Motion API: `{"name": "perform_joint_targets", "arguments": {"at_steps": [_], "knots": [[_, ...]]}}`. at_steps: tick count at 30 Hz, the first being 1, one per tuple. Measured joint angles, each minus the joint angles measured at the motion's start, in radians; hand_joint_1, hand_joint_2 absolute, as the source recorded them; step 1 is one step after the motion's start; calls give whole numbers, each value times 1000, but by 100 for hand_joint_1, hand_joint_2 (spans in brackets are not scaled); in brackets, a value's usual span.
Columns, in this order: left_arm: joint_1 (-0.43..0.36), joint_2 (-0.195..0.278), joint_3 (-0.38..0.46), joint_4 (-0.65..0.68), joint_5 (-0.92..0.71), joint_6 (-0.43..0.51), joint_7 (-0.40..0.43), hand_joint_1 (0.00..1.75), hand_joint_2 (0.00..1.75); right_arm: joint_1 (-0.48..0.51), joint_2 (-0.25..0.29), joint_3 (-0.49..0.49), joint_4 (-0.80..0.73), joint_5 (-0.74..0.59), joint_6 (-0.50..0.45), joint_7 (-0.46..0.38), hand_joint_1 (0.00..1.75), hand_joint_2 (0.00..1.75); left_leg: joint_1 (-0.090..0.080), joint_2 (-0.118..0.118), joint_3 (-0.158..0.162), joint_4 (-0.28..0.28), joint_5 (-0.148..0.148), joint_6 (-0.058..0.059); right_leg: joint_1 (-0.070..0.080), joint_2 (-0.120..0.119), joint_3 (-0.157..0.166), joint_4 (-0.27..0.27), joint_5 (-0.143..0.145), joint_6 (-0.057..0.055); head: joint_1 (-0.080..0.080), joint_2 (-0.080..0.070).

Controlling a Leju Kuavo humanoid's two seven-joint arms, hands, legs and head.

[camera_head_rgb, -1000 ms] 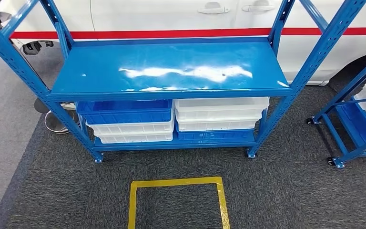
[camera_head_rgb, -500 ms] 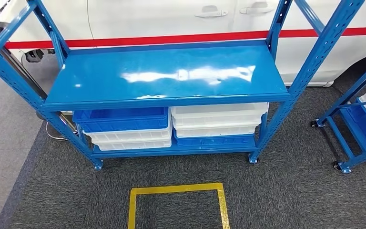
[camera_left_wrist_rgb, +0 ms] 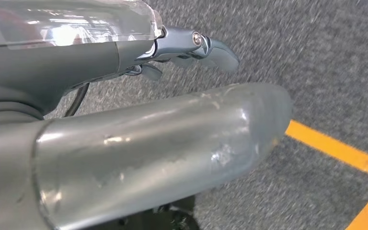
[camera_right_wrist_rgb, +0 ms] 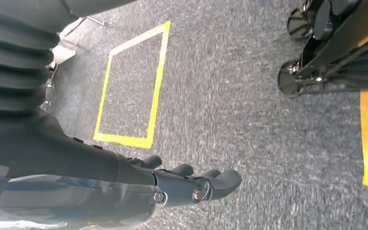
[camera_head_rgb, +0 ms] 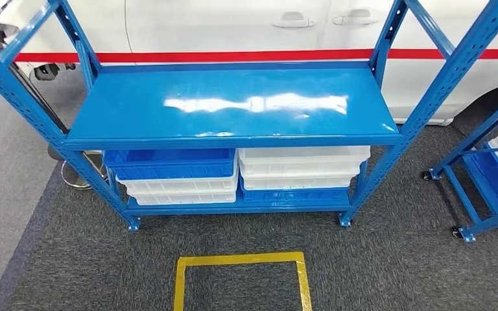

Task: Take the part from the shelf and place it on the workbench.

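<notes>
Blue shelf (camera_head_rgb: 233, 107) ahead; right hand (camera_right_wrist_rgb: 182, 184) fingers (camera_right_wrist_rgb: 220, 179) spread above carpet (camera_right_wrist_rgb: 230, 96).

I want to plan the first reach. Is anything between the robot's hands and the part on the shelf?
No part is visible: the shelf top is bare, and the lower bins hide their contents. Both the left hand and right hand hang over carpet.

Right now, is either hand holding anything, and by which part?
Nothing is held. The left hand and right hand both hang over carpet, with nothing in them.
</notes>
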Motion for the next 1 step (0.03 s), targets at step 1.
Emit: {"name": "perform_joint_targets", "arguments": {"at_steps": [1], "knots": [[0, 0, 0, 0, 0, 0, 0, 0, 0, 0, 0, 0, 0, 0, 0, 0, 0, 175, -1, 0, 1, -2, 1, 2, 0, 1, -10, 21, -13, 1, 0, 0]]}}
